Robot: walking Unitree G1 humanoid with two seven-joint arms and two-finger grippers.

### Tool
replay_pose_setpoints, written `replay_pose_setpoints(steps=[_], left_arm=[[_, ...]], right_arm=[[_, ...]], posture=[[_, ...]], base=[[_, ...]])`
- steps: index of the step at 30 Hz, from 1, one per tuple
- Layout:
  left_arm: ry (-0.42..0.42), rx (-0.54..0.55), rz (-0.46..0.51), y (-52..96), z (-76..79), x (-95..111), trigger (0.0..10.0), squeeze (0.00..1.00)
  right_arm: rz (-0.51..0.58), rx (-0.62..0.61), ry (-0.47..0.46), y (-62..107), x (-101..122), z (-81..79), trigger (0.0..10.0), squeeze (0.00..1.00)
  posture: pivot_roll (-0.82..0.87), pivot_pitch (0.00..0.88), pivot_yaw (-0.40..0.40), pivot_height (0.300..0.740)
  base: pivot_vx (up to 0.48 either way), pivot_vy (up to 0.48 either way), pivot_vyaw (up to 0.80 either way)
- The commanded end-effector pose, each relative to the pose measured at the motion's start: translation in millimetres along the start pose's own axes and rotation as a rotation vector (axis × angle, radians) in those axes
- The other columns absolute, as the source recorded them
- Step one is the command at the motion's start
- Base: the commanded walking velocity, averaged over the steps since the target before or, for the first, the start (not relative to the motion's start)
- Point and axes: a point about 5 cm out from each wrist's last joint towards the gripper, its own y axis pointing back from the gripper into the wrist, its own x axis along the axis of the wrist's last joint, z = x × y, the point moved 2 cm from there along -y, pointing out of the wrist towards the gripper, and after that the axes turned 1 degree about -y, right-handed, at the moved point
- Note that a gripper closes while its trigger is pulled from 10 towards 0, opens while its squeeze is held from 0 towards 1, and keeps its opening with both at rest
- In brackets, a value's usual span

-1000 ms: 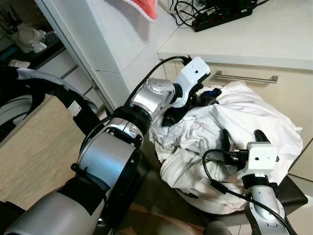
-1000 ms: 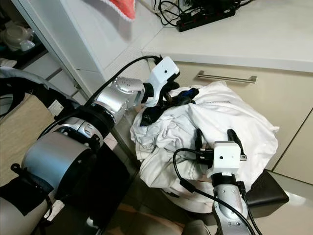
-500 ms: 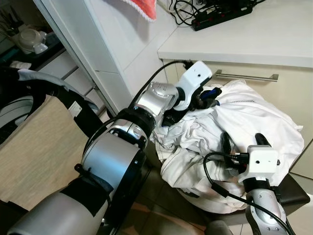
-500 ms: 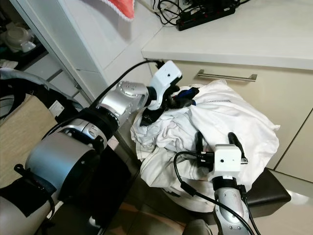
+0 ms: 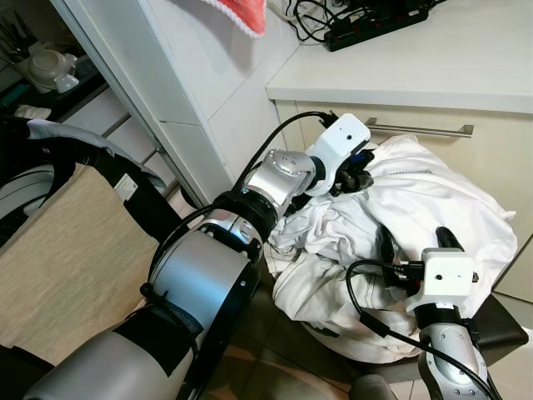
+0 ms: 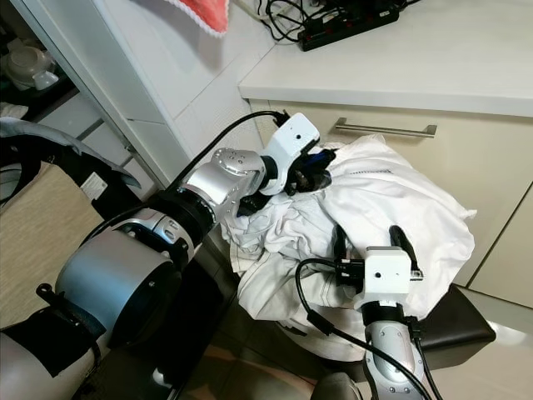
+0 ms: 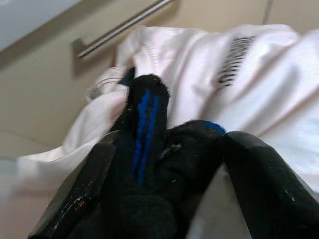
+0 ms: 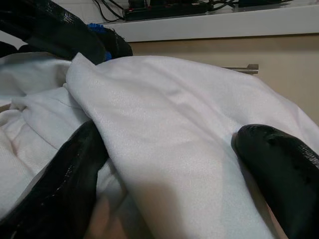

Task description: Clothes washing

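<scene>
one heap of white laundry [image 5: 416, 225] lay piled on a dark basket [image 5: 500, 321] in front of a beige drawer with one metal handle [image 5: 420, 129]. the left gripper [image 5: 354, 171] reached to the top of the heap, its two fingers open around one black garment with blue stripes [image 7: 147, 149], which sat among the white cloth just below the handle. the right gripper [image 5: 412, 242] rested lower on the heap with its two fingers [image 8: 279, 164] spread wide, a fold of white cloth lying between them but not pinched. on the desk [image 5: 466, 58] above sat one black power strip [image 5: 379, 17] with tangled cables. one red cloth [image 5: 241, 12] hung by the white cabinet.
</scene>
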Motion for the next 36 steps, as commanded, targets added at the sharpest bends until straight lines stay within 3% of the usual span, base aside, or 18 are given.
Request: replay_pose_setpoints(steps=[1, 5, 6, 17, 23, 28, 33, 36], left_arm=[[0.041, 0.018, -0.032, -2.0, 3.0, -13, 10.0, 0.00], [0.049, 0.041, -0.054, -4.2, 6.1, -20, 10.0, 0.00], [0.050, 0.045, -0.060, -4.4, 6.4, -22, 0.0, 0.00], [-0.041, 0.085, -0.130, -2.8, 4.6, -42, 0.0, 0.00], [-0.071, 0.068, -0.095, -3.0, 6.0, -41, 0.0, 0.00], [-0.058, 0.030, -0.018, -1.9, 5.7, -31, 0.0, 0.00], [0.017, 0.078, 0.027, 3.8, -7.3, -26, 0.0, 0.00], [0.080, 0.111, 0.070, 10.9, -20.4, -22, 0.0, 0.00]], right_arm=[[-0.003, 0.013, -0.020, 1.9, 2, -7.5, 10.0, 0.47], [-0.007, 0.008, -0.021, 3.9, 1, -7.8, 10.0, 0.47], [-0.008, 0.006, -0.021, 4.6, 1, -7.6, 10.0, 0.46], [-0.015, -0.003, -0.020, 7.3, 1, -7.4, 10.0, 0.47], [-0.018, -0.001, -0.019, 8.1, 0, -7.4, 10.0, 0.46], [-0.019, 0.001, -0.019, 7.7, 0, -7.9, 10.0, 0.46], [-0.021, 0.002, -0.022, 6.4, -1, -8.5, 10.0, 0.47], [-0.049, -0.062, -0.120, 3.7, -4, -1.1, 10.0, 0.47]], posture=[[-0.44, 0.037, 0.320, 0.740], [-0.45, 0.044, 0.326, 0.740], [-0.45, 0.046, 0.328, 0.740], [-0.45, 0.054, 0.333, 0.740], [-0.45, 0.057, 0.332, 0.740], [-0.45, 0.058, 0.330, 0.740], [-0.44, 0.050, 0.325, 0.740], [-0.43, 0.044, 0.322, 0.740]], base=[[0.000, 0.000, 0.00], [0.000, 0.000, 0.00], [0.000, 0.000, 0.00], [0.000, 0.000, 0.00], [0.000, 0.000, 0.00], [0.000, 0.000, 0.00], [0.000, 0.000, 0.00], [0.000, 0.000, 0.00]])
